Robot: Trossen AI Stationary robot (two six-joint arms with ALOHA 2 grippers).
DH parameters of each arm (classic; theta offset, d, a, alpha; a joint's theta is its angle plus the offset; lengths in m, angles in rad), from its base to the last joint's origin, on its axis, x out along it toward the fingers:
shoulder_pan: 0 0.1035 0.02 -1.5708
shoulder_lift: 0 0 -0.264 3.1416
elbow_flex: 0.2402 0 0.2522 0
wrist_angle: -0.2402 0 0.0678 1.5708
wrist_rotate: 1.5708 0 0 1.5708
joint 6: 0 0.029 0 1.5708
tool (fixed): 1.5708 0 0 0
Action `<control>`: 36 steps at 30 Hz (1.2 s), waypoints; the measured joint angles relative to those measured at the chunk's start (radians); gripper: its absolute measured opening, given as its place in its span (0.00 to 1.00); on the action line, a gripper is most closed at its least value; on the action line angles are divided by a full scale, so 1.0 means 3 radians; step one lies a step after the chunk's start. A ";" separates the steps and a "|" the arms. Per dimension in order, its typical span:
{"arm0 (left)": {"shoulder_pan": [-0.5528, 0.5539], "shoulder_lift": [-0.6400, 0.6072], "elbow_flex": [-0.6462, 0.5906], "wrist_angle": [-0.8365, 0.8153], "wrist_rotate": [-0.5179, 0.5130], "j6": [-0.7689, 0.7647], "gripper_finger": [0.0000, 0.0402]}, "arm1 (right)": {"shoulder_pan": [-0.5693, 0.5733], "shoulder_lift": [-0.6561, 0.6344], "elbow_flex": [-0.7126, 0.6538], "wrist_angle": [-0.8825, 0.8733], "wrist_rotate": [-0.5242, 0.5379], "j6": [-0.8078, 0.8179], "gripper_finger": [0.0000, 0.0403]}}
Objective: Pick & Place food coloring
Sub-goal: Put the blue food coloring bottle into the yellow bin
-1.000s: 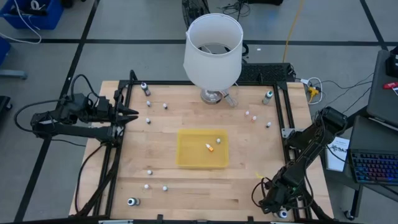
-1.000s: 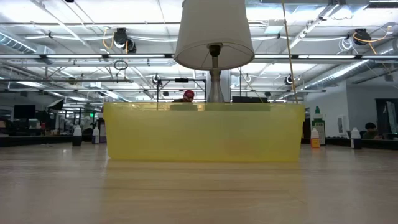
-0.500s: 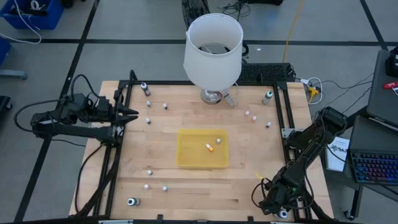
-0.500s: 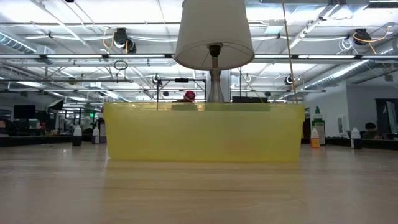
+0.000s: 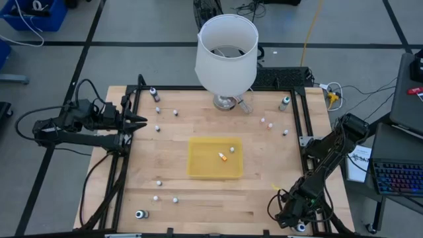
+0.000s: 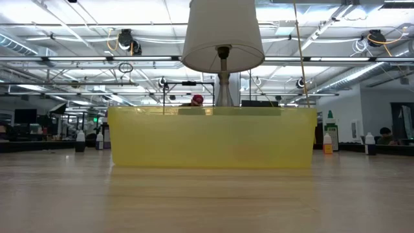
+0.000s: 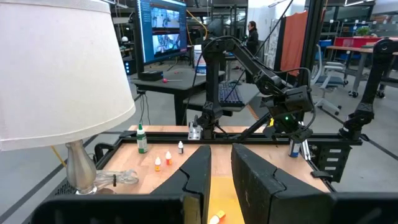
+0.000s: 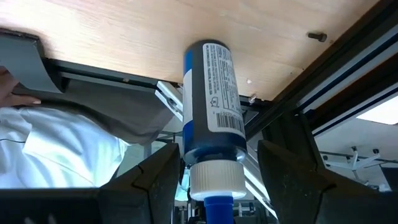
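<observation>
Several tiny food coloring bottles (image 5: 176,112) stand scattered on the wooden table, some near the left edge (image 5: 157,129), some at the right (image 5: 263,121). Two more lie in the yellow tray (image 5: 198,165), one orange-labeled (image 5: 223,157). My left gripper (image 5: 139,121) hovers open at the table's left edge, holding nothing. My right gripper (image 5: 295,221) is at the near right corner, open. Its fingers (image 8: 149,180) stand on either side of a blue bottle with a white cap (image 8: 211,112). My right gripper has its fingers on either side of the blue bottle's cap end (image 8: 214,177), one close against it and the other with a gap. Whether it touches the bottle I cannot tell.
A big white lamp (image 5: 226,49) stands at the far edge on a metal foot. Larger bottles stand at the corners (image 5: 153,93), (image 5: 285,101), (image 5: 139,214). A black frame rail (image 5: 301,116) borders the table. A person's white sleeve (image 8: 56,149) shows beyond the near right corner.
</observation>
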 joint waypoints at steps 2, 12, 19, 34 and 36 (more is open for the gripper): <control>0.0000 0.0001 0.0000 0.0000 0.0000 0.0000 0.17 | 0.0000 0.0001 -0.0037 0.0070 0.0001 0.0001 0.50; 0.0000 0.0001 0.0000 0.0000 -0.0001 0.0000 0.17 | 0.0000 0.0001 -0.0156 0.0226 -0.0001 0.0012 0.50; 0.0000 0.0000 0.0000 0.0000 0.0000 0.0000 0.17 | 0.0000 0.0001 -0.0167 0.0276 -0.0006 0.0015 0.48; 0.0000 0.0001 0.0000 0.0000 -0.0001 0.0000 0.17 | 0.0000 0.0001 -0.0169 0.0323 0.0048 -0.0146 0.30; 0.0000 0.0000 0.0000 0.0001 0.0000 0.0000 0.17 | -0.0020 -0.0004 -0.0168 0.0326 0.0177 -0.0241 0.29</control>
